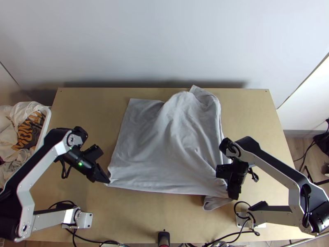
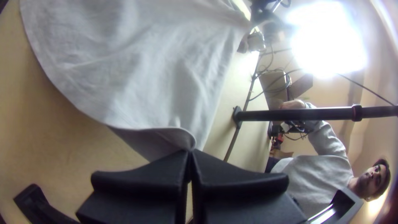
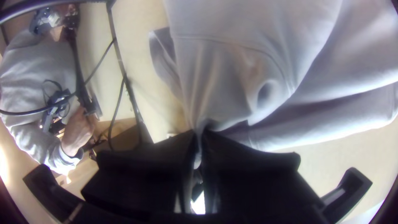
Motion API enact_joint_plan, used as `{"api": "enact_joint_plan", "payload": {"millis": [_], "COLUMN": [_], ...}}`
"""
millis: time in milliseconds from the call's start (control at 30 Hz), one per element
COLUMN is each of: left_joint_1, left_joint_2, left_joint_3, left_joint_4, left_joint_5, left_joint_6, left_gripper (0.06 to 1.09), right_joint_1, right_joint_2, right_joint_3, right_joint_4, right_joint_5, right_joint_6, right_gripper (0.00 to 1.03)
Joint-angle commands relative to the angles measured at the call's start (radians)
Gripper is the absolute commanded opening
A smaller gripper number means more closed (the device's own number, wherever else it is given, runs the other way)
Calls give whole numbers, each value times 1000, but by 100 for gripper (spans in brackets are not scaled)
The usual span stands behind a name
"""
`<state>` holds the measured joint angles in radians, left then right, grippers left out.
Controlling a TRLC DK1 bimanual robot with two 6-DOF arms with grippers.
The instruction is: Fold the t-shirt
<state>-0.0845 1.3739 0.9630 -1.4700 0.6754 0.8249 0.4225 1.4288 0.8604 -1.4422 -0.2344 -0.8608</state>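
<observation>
At the near edge of the wooden table, a dark post stands near the middle, with black cables running to either side of it. The base of the left arm is fixed at the near left and the base of the right arm at the near right. Just beyond the right base, the right gripper is at the near right part of the t-shirt; its fingers are brought together on a gathered pinch of grey cloth, which passes between them in the right wrist view. A small loose flap of the same cloth sticks out towards the near edge, beside that grip. At the opposite end of the near hem, the left gripper has its fingertips pressed together on the near left corner, and the left wrist view records the hem curling up at the tips. Between the two grippers the hem runs almost straight across the table. Beyond it the t-shirt lies spread over the middle of the table, with soft creases through the body and a broad raised ridge towards the far side. Its far left corner lies flat; the far right part is bunched and turned over, reaching the table's far edge. Beside the table's left edge is a white bin holding piled clothes. A pale wall stands behind the table.
</observation>
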Motion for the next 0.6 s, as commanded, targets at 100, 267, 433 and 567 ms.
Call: {"api": "enact_joint_plan", "payload": {"millis": [100,267,433,567], "left_joint_1": [-78,-78,-66,91], "left_joint_2": [-116,-168,-173,-157], "left_joint_3": [-24,-69,-56,108], "left_joint_4": [0,0,5,57], "left_joint_5": [-11,-22,-25,-17], "left_joint_6": [-73,-84,-141,-133], "left_gripper": [53,104,104,104], "right_joint_1": [-96,-148,-237,-378], "right_joint_2": [-1,-13,-51,9], "right_joint_3": [66,68,192,407], "right_joint_4": [-23,-18,-17,12], "right_joint_5": [18,17,-3,-126], "right_joint_6": [9,89,92,132], "right_gripper": [20,99,99,99]}}
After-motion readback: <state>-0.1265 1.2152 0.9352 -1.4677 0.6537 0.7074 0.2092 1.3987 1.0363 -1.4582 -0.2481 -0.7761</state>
